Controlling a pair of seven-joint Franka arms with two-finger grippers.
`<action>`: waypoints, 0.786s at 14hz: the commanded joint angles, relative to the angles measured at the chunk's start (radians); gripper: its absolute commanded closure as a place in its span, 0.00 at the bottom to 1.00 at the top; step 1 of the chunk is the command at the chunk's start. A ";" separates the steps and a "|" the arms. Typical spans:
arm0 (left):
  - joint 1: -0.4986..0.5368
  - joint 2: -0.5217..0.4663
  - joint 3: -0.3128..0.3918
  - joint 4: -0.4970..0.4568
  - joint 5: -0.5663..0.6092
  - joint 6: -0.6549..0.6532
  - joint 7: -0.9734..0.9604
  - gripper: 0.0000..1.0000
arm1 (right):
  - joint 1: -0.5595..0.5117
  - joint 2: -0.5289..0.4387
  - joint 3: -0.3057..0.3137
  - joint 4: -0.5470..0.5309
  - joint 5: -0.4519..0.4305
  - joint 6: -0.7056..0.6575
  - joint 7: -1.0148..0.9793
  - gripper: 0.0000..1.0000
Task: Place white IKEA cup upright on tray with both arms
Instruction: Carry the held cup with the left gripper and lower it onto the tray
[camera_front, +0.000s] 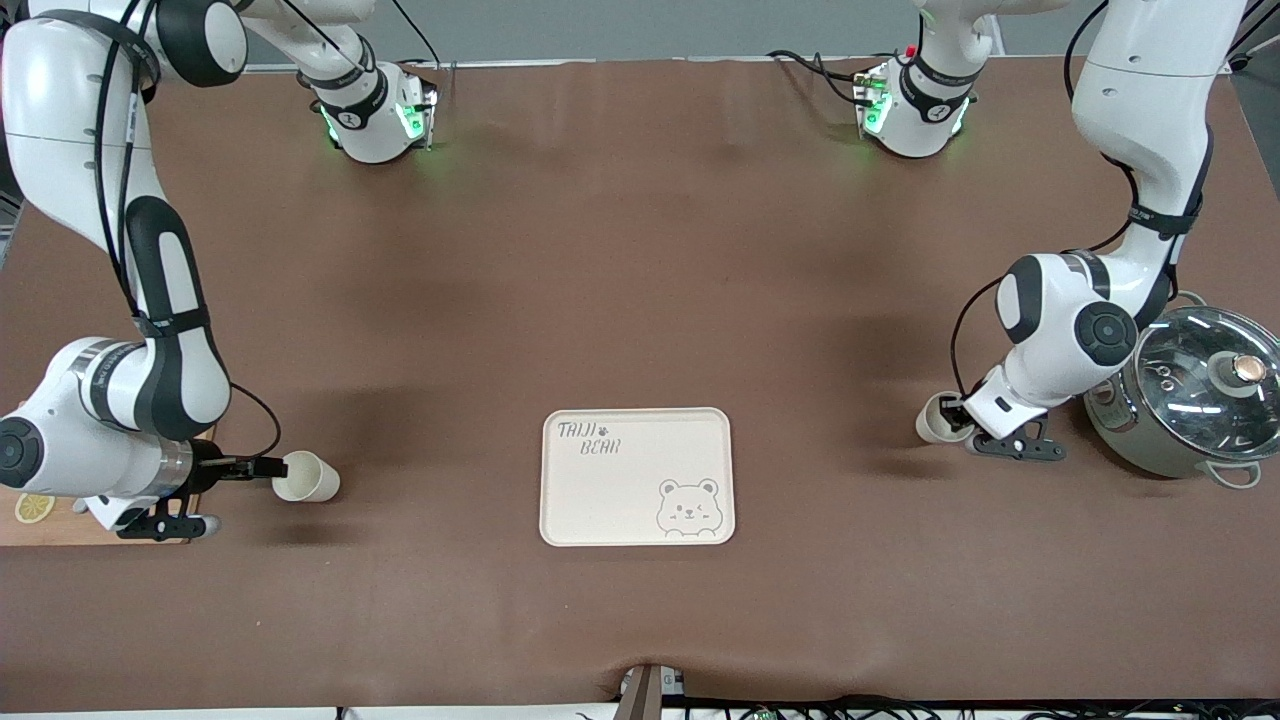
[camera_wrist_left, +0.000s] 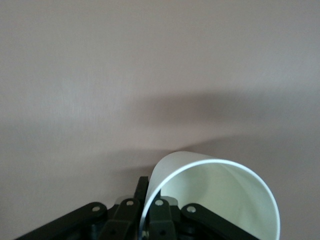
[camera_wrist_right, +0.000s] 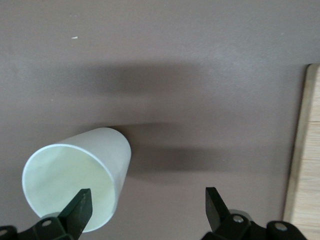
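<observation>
The cream tray (camera_front: 620, 500) with lettering lies empty at the table's middle. One white cup (camera_front: 308, 478) lies on its side toward the right arm's end, mouth facing my right gripper (camera_front: 258, 466). In the right wrist view that gripper (camera_wrist_right: 147, 205) is open: one fingertip (camera_wrist_right: 80, 206) is at the mouth of the cup (camera_wrist_right: 85, 170), the other is over bare table. A second white cup (camera_front: 934, 420) is toward the left arm's end. My left gripper (camera_front: 957, 412) is shut on its rim. In the left wrist view its fingers (camera_wrist_left: 141, 192) pinch the wall of that cup (camera_wrist_left: 220, 200).
A steel pot with a glass lid (camera_front: 1195, 400) stands beside the left arm's elbow. A wooden cutting board (camera_front: 60, 525) with a lemon slice (camera_front: 33, 507) lies under the right arm; its edge shows in the right wrist view (camera_wrist_right: 306, 150). Brown table surrounds the tray.
</observation>
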 joint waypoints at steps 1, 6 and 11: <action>-0.095 0.044 0.003 0.164 -0.009 -0.065 -0.211 1.00 | 0.007 0.009 -0.003 -0.006 0.026 0.009 -0.005 0.00; -0.267 0.235 0.009 0.562 -0.005 -0.336 -0.566 1.00 | 0.031 0.029 -0.003 -0.017 0.024 0.041 -0.008 0.00; -0.376 0.259 0.004 0.675 -0.012 -0.349 -0.788 1.00 | 0.031 0.038 -0.003 -0.017 0.024 0.049 -0.012 0.00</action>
